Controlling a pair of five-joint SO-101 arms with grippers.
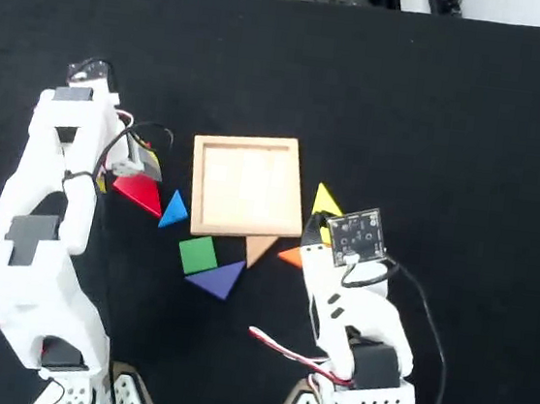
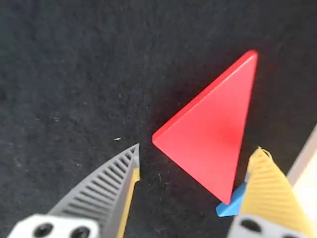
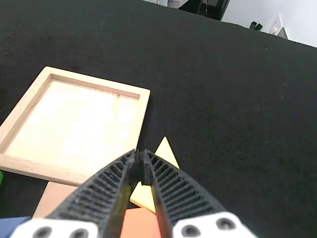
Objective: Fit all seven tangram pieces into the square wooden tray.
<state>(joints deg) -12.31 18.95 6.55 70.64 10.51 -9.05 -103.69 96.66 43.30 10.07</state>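
Black table, left gripper spread around red triangle, right gripper closed

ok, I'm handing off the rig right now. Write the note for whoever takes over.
Left pincer: open, one finger on each side of the red triangle, which lies flat on the black table.
Right pincer: shut, nothing held, over the yellow triangle beside the square wooden tray.
Also on the table outside the tray: small blue triangle, green square, purple triangle, tan wooden triangle, orange piece.
Done: nothing, the tray holds no pieces.
Left: all seven.
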